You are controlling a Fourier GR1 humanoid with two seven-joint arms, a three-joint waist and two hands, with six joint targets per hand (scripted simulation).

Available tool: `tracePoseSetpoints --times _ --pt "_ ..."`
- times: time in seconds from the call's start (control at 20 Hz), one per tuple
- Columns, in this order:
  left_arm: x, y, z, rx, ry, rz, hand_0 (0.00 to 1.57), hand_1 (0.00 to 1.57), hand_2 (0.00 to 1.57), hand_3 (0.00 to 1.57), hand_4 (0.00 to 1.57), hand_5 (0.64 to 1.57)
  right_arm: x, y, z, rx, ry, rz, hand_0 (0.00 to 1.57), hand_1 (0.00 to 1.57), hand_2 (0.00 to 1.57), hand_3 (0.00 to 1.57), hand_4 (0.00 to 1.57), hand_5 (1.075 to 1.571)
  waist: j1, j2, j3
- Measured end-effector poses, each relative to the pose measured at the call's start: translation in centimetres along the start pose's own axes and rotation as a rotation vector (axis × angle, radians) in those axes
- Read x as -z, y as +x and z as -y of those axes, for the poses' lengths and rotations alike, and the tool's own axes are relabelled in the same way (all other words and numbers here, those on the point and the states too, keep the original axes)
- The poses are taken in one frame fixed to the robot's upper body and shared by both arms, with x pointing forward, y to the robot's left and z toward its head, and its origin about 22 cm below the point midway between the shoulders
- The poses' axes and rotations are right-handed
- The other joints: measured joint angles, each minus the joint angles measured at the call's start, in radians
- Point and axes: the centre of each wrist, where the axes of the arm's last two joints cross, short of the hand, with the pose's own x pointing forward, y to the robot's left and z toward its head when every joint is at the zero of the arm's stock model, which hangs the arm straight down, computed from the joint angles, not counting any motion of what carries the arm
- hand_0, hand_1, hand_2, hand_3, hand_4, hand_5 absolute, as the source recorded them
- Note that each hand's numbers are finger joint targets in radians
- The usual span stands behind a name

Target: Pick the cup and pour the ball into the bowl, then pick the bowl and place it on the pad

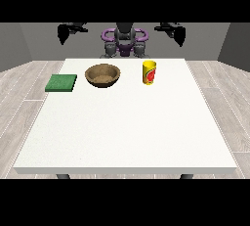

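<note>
Both of the robot's (124,41) hands hang at about waist height beyond the table's far edge, holding and touching nothing — the hand at the view's left (63,33) and the hand at the view's right (179,35) are dark shapes pointing downward, and whether their fingers are straight or curled cannot be told from here.

The yellow cup (149,73) with a red mark stands upright on the white table (127,132), near the far edge and a little toward the view's right of the robot's body. It lies well below and inward of the hand at the view's right, well apart from it. The ball cannot be seen from this side of the cup.

Beside the cup, toward the view's left, sits the brown bowl (103,75), apart from the cup and upright. Farther from the cup on that same side lies the green pad (61,82), flat, close to the table's left edge.

From the cup toward the camera the tabletop runs wide and bare — open room out to the near edge and both side edges.
</note>
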Motion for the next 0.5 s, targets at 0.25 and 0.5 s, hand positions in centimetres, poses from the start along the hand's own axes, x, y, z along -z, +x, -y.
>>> tracePoseSetpoints --times 0.25,0.5 --pt "-0.5 -3.5 0.9 0.009 0.019 0.028 0.00 0.00 0.00 0.00 0.00 1.519 0.4 -0.7 0.0 -0.001 0.014 0.028 0.00 0.00 0.00 0.00 0.00 1.571 -0.020 0.046 -0.0002" --pt "-1.2 -7.5 3.4 0.025 0.042 0.059 0.00 0.00 0.00 0.00 0.00 1.528 1.4 0.0 0.1 -0.012 0.034 0.080 0.00 0.00 0.00 0.00 0.00 1.570 -0.054 0.097 -0.0005"
